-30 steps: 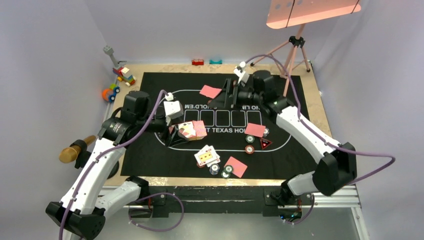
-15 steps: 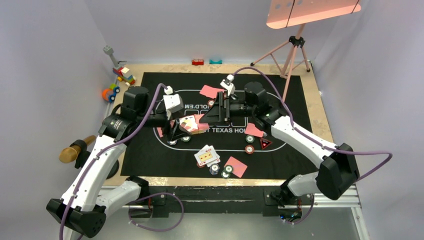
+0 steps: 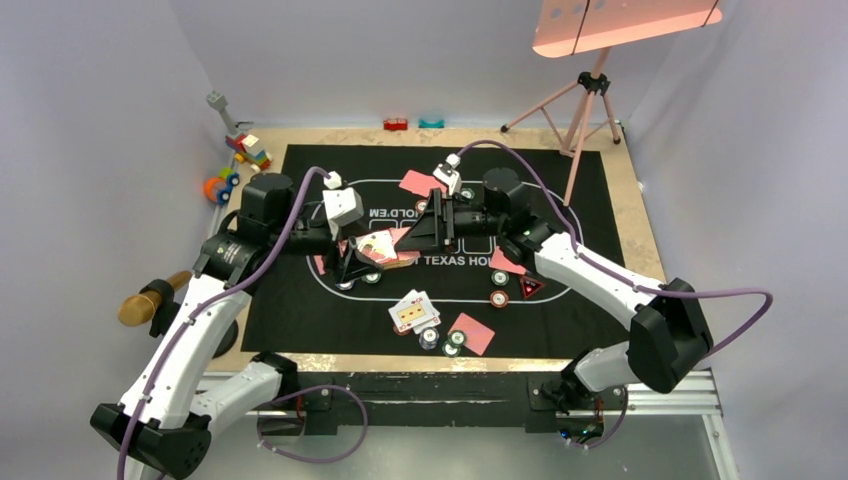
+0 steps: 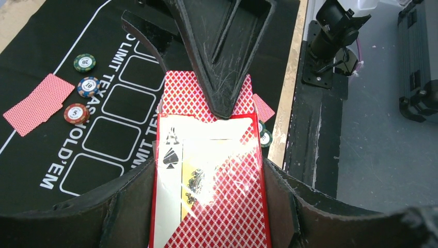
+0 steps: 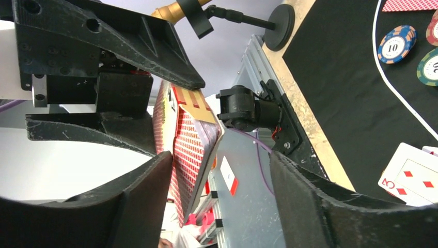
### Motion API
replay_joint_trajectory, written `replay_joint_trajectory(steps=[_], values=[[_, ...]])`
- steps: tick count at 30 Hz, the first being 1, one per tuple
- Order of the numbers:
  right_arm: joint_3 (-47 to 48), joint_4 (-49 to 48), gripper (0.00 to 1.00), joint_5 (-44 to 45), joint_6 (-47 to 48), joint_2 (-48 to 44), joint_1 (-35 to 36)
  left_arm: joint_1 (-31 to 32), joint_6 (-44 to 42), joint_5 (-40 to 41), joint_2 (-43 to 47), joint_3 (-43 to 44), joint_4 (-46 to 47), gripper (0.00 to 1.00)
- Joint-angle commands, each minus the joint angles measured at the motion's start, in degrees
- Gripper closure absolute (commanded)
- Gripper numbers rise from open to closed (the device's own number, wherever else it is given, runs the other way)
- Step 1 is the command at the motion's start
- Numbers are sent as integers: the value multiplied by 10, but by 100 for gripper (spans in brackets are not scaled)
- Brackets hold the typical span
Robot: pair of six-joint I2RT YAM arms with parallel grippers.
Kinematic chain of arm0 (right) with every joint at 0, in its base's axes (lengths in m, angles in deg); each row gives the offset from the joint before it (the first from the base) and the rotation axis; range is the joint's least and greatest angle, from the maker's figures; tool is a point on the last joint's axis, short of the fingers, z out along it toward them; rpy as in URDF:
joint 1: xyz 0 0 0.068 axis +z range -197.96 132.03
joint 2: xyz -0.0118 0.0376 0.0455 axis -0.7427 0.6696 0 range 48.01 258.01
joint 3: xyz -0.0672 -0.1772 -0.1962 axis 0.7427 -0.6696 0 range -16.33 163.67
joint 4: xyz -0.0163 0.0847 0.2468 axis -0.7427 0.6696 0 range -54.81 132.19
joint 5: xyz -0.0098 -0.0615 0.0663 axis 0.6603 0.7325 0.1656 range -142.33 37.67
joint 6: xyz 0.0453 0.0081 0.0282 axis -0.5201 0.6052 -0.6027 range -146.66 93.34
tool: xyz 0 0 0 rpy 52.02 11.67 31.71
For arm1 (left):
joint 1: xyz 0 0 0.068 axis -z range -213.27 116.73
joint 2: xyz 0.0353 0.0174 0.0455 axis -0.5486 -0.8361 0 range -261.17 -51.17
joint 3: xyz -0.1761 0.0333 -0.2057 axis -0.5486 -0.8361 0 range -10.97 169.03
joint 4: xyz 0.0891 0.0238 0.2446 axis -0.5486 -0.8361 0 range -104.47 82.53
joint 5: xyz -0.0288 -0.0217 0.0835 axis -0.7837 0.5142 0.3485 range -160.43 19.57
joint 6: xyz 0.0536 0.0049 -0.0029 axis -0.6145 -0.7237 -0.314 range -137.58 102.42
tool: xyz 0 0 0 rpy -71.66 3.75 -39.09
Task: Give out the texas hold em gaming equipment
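My left gripper [image 3: 362, 256] is shut on a red pack of playing cards [image 3: 379, 246] and holds it tilted above the mat; in the left wrist view the pack [image 4: 209, 181] shows an ace of spades between the pads. My right gripper [image 3: 414, 232] is open, with its jaws to either side of the pack's far end [image 5: 187, 147]. Red-backed cards [image 3: 421, 183], [image 3: 510, 260], [image 3: 472, 333] and face-up cards [image 3: 413, 312] lie on the mat. Chips [image 3: 499, 297], [image 3: 441, 341], [image 3: 358, 282] and the triangle marker [image 3: 529, 287] lie nearby.
The black mat [image 3: 300, 170] covers the table. Toy blocks [image 3: 250, 150] and a toy [image 3: 220, 186] sit at the far left, small bricks [image 3: 413, 124] at the back edge, a tripod [image 3: 590, 100] at the back right, and a gold microphone [image 3: 150, 300] at the left.
My right gripper has swung left and down from the far side of the mat to the pack. My left gripper has shifted slightly with the pack still in it.
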Motion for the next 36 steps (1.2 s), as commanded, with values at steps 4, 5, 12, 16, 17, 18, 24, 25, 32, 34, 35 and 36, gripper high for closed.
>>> replay_joint_trajectory(steps=[4, 5, 12, 16, 17, 18, 24, 25, 32, 34, 35, 36], values=[[-15, -7, 35, -13, 3, -16, 0, -3, 9, -34, 19, 10, 29, 100], [-15, -3, 36, -11, 5, -17, 0, -3, 8, -36, 18, 10, 28, 100], [-23, 3, 42, -9, 8, -24, -9, -3, 7, -44, 25, 9, 23, 100], [-29, 5, 49, -10, 7, -33, -16, -3, 6, -45, 27, 9, 20, 100], [-30, 5, 52, -10, 8, -36, -17, -3, 6, -45, 28, 8, 21, 100], [-31, 6, 54, -11, 7, -39, -19, -3, 6, -45, 28, 8, 21, 100], [-39, 11, 62, -13, 4, -61, -28, -3, 11, -46, 28, 4, 29, 100], [-40, 12, 63, -12, 4, -66, -30, -3, 11, -46, 28, 3, 30, 100], [-38, 47, 72, -15, 21, -89, -51, -3, 15, -45, 34, -3, 35, 100], [-39, 60, 74, -17, 26, -98, -60, -3, 16, -44, 35, -4, 36, 100], [-40, 65, 76, -19, 28, -102, -65, -4, 16, -44, 36, -5, 37, 100], [-39, 70, 79, -19, 30, -107, -69, -4, 18, -44, 36, -6, 38, 100]])
